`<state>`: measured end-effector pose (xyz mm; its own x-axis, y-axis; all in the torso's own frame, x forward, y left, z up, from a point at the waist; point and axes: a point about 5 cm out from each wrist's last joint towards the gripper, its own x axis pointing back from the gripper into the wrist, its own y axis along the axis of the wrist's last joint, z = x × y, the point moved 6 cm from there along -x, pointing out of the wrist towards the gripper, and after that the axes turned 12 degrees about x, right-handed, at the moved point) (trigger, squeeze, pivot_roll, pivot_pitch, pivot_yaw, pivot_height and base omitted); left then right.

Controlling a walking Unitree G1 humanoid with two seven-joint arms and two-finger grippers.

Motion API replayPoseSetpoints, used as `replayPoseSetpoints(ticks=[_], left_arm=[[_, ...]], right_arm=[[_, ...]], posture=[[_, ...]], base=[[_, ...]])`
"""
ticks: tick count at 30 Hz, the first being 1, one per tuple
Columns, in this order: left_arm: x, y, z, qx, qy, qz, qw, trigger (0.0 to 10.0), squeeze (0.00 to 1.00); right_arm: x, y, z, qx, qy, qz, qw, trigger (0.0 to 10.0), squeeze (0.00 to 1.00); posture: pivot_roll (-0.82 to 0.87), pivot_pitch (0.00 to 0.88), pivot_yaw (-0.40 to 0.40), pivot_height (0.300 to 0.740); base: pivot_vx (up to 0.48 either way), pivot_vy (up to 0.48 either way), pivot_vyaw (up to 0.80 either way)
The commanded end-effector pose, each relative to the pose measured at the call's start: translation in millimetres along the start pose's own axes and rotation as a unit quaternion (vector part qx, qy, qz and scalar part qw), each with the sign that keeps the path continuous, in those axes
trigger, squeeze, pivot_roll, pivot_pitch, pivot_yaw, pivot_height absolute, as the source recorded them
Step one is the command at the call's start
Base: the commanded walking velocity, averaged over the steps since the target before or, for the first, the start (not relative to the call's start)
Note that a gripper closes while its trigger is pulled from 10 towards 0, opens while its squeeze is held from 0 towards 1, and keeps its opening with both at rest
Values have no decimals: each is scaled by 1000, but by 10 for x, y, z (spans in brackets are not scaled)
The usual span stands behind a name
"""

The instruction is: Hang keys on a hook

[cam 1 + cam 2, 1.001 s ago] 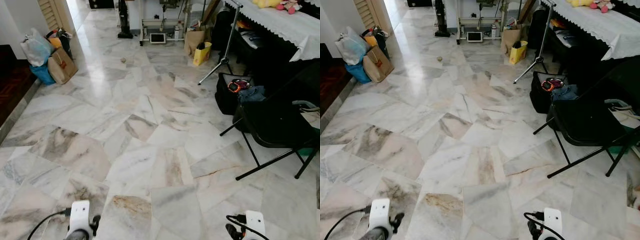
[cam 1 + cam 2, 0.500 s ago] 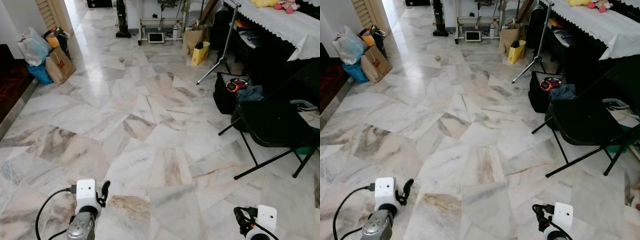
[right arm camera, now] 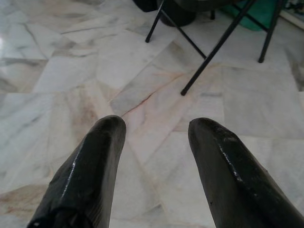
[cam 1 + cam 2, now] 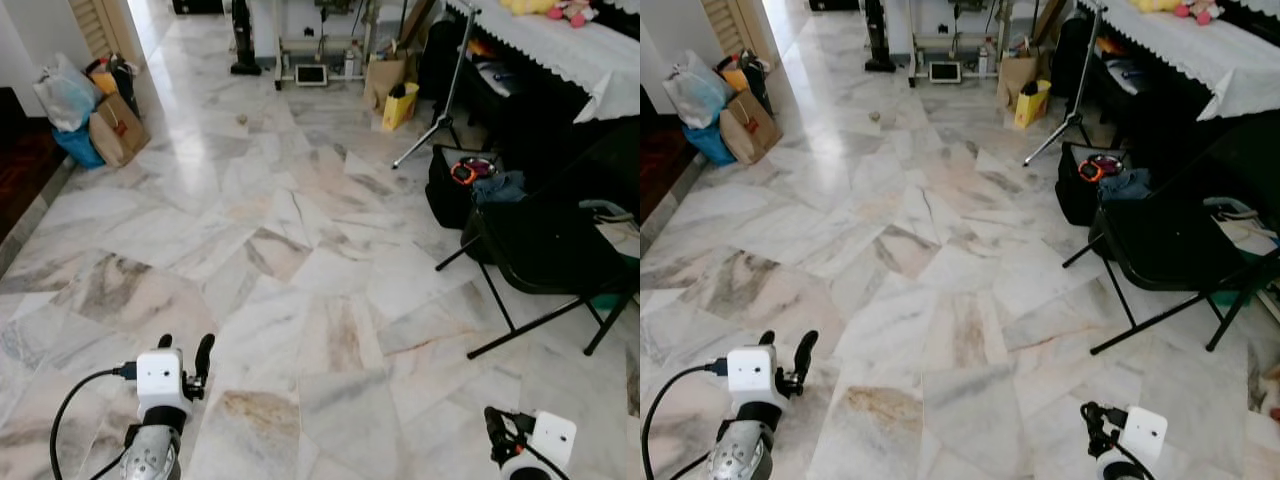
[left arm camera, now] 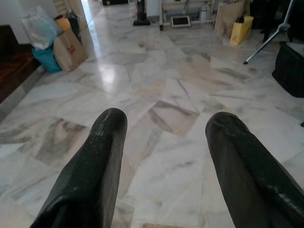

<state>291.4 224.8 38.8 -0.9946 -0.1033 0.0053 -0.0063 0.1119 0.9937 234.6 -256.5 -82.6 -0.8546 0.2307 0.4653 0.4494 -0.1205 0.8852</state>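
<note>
My left gripper (image 4: 185, 346) hovers well above the marble floor (image 4: 300, 230) at the bottom left, its white wrist block behind it. In the left wrist view its two black fingers (image 5: 102, 142) stand well apart, open, with only floor tiles between them. My right gripper (image 4: 503, 428) sits at the bottom right, close to the frame edge. The right wrist view has its fingers (image 3: 99, 142) apart too, open and empty, pointing at the floor near the chair's legs.
A black folding chair (image 4: 550, 250) stands at the right, with a black bag (image 4: 455, 195) and a tripod leg (image 4: 440, 125) behind it. A white-clothed table (image 4: 560, 45) runs along the far right. Shopping bags (image 4: 95, 115) sit at the far left by a dark wooden step (image 4: 25, 170).
Both arms have come up into view from the bottom edge. The left gripper's fingertips now both show; the right gripper has drifted to the right. The view shifted slightly.
</note>
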Motion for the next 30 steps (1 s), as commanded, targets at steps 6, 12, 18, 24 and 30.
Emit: replayPoseSetpoints(ticks=[6, 12, 18, 24, 30], left_arm=[[77, 75, -80, 3, -17, 3, 1000, 10000, 0], [66, 69, -100, 11, -8, 12, 1000, 10000, 0], [42, 157, -100, 10, -5, 3, 1000, 10000, 0], [50, 274, -120, 14, -11, -6, 1000, 10000, 0], [103, 354, -150, 13, -21, -8, 1000, 10000, 0]], right_arm=[[2, 1297, -264, 33, -39, -252, 966, 10000, 0], [-149, 1368, -149, 49, -21, -234, 971, 10000, 0], [-101, 1683, -6, 46, 0, -283, 958, 10000, 0], [216, 1837, 86, 55, 38, -325, 943, 10000, 0], [500, 1693, 147, 63, 43, -310, 948, 10000, 0]], posture=[[77, 0, -37, 740], [72, 0, -42, 740], [87, 0, -49, 740], [84, 0, -50, 740], [77, 0, -43, 740]], base=[[0, 0, 0], [0, 0, 0], [0, 0, 0], [0, 0, 0], [0, 0, 0]])
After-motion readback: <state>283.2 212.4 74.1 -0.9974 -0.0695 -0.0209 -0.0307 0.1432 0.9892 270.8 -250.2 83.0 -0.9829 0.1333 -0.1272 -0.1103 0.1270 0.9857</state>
